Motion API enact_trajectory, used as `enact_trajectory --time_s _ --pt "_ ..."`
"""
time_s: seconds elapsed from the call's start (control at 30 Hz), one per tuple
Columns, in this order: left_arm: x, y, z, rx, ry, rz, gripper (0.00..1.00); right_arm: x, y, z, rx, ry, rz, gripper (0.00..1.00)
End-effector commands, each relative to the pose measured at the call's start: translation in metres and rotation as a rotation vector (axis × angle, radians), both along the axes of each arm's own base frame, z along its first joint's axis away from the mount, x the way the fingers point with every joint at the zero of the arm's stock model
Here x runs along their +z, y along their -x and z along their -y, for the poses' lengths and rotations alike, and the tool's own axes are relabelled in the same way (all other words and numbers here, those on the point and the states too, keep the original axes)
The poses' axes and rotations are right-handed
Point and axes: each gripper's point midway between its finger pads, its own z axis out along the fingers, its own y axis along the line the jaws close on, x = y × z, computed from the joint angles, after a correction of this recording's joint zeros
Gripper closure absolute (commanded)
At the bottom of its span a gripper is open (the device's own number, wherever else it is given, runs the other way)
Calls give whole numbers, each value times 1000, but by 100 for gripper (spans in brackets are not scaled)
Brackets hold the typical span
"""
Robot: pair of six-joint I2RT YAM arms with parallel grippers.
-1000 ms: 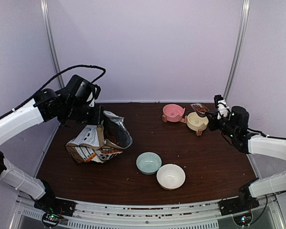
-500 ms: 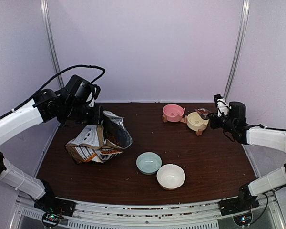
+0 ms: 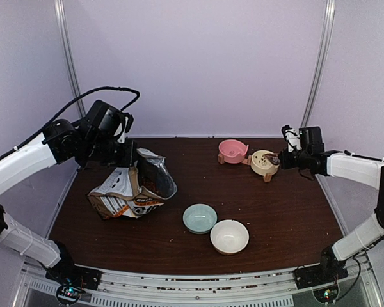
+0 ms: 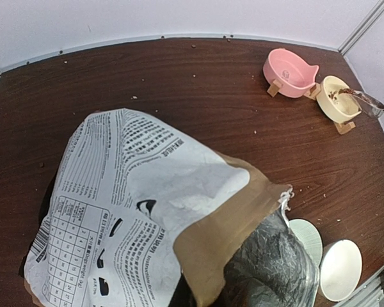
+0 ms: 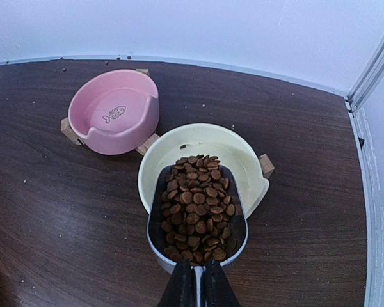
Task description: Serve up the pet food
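Directly ahead of the right gripper (image 5: pixel 197 274), a scoop (image 5: pixel 155 220) was held by its handle, the fingers set narrow and clamped on it. The scoop carried a full heap of pet food (image 5: pixel 197 204), small reddish-brown pellets. Its front lip stood over the near side of the cream bowl (image 5: pixel 243 160), which sat on a wooden stand just beyond the gripper. Whether the lip touched the bowl could not be determined. Ahead and to the left of the same gripper, a pink bowl (image 5: pixel 112 115) on a similar stand stood just beside the cream one.

The left gripper (image 3: pixel 130 158) was closed on the upper edge of the paper bag (image 4: pixel 134 192). The bag's body lay on the table (image 5: pixel 64 224) below that gripper, with its mouth raised and gaping. To the right of the left gripper and nearer the arm bases, a pale green bowl (image 3: pixel 200 217) and a white bowl (image 3: pixel 229 236) stood just beside each other, well apart from both grippers.
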Motion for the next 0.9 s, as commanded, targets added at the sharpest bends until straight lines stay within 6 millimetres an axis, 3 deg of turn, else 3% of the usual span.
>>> enact_trajectory --time_s 0.0,0.5,0.73,0.87 --pt "41 -7 3 0 109 124 100 2 -3 10 -31 41 -50 100" --pt "41 -4 3 -15 112 121 100 12 -2 24 -81 142 -259 100" --pt "41 -2 4 -29 114 120 100 23 -9 25 -73 174 -285 100" --pt "42 0 4 -43 113 122 100 39 -14 23 -55 168 -228 100"
